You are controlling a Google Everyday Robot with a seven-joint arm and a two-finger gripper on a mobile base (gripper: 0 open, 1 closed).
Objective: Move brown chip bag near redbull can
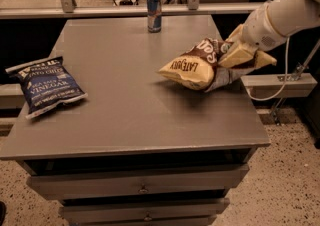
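End effector [236,63] tight on brown chip bag [187,68] above table [130,100]

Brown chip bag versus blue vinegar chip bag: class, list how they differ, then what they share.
The crinkly dark-brown chip bag is tilted, clamped in the jaws of the gripper at the right; the dark-blue vinegar chip bag lies flat, untouched, on the grey table. The brown bag looks larger than the blue. Both are snack bags.

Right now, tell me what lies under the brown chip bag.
Only grey tabletop and shadow show under the crinkly dark-brown chip bag; the cream claw grips its right end, hiding what lies beneath there.
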